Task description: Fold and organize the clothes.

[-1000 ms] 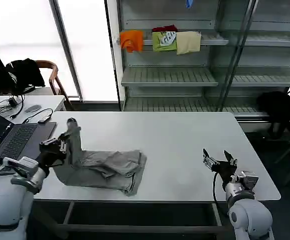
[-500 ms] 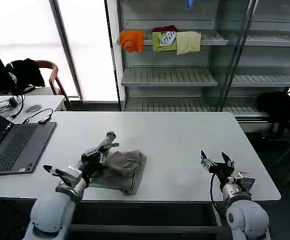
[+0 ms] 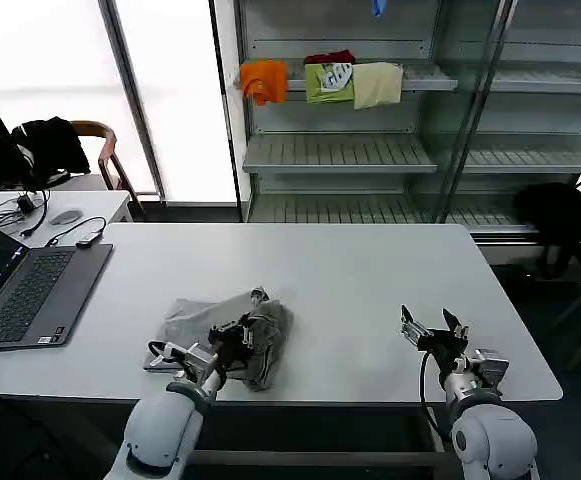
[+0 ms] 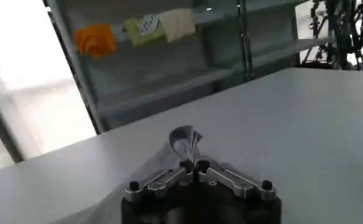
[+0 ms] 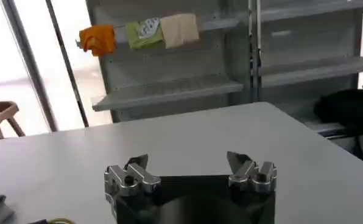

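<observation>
- Since the earlier frames, the left end effector [image 3: 253,303] has been carrying a corner of the grey shirt [image 3: 232,333] from the robot's left, where it was lifted high, across and down toward the right side of the bundle.
- In the left wrist view, the left end effector [image 4: 193,163] is pinching a small flap of the grey shirt [image 4: 183,141] between closed fingertips, holding the fabric just above the rest of the cloth.
- The shirt is lying in a compact, crumpled heap on the white surface [image 3: 370,290], near the front edge and toward the robot's left of centre.
- The right end effector [image 3: 432,328] is waiting with its fingers spread wide and nothing in them, over the front right part of the surface, well apart from the shirt; it has barely shifted.
- In the right wrist view, the right end effector [image 5: 190,167] is showing both fingertips apart above bare surface.
- A laptop [image 3: 25,290] is sitting at the far left, and orange, green and beige folded pieces [image 3: 322,80] are resting on a shelf behind.
- Judging by the pictures, one fold is being laid over now; the bundle is looking uneven, so smoothing, further folds and putting the shirt away are probably left to do.
</observation>
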